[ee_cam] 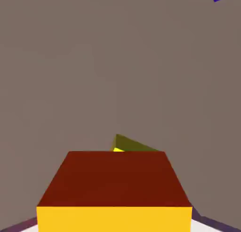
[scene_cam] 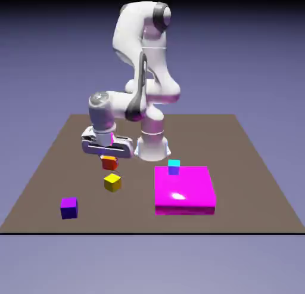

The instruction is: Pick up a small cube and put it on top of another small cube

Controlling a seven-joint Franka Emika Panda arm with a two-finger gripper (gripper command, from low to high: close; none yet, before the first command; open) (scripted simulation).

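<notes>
Orange-topped cube [scene_cam: 109,163] was the thing in hand, and around it the room was a plain blue-violet backdrop [scene_cam: 262,66], darkening to black along the top of the exterior view. Before that stood the table [scene_cam: 232,149], its flat brown top unpatterned, its near edge a thin dark line. The white arm [scene_cam: 128,36] rose over the far part and bent toward the exterior view's left. On the exterior view's right side of the brown top lay a glossy magenta slab [scene_cam: 184,185], a white glare on its upper face. The gripper [scene_cam: 109,161] had its jaws pinching the orange-topped cube, whose dark red side loomed large in the hand view. Of the other small cubes, the purple cube [scene_cam: 69,209] sat near the front left corner, the yellow cube [scene_cam: 112,182] rested near and apart from the held one, and the cyan cube [scene_cam: 174,167] stood at the slab's far edge.
</notes>
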